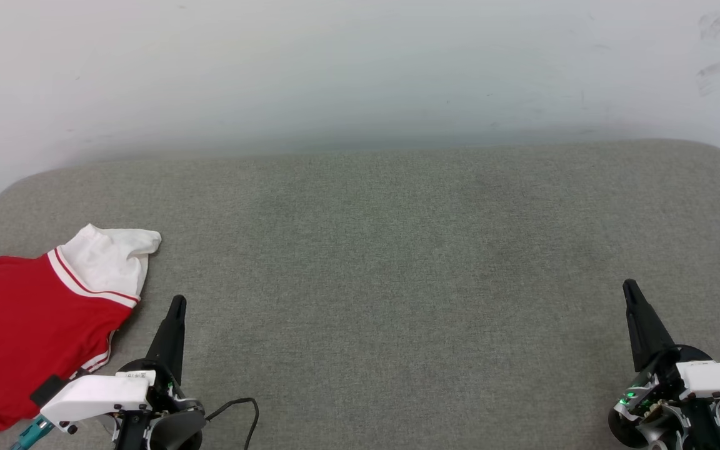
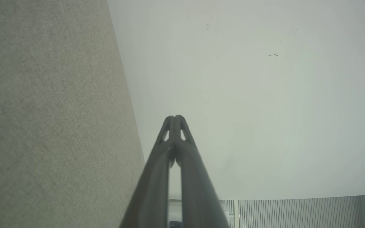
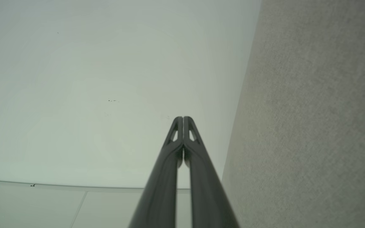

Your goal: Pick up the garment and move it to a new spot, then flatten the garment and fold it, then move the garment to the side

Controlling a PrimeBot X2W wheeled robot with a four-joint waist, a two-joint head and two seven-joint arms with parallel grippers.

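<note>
Pale wall (image 1: 360, 62) behind a grey fabric-covered bench (image 1: 397, 262). Garment (image 1: 22, 325) — red, with a white stripe-trimmed sleeve — lies at the bench's left edge, just beside the left end effector (image 1: 177, 305). Right end effector (image 1: 630, 289) well apart; both have fingers pressed together, empty. Wrist label (image 1: 136, 375) — unreadable.

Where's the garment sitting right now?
In the head view, the garment lies at the left edge of the grey padded surface, just left of the left claw.
</note>
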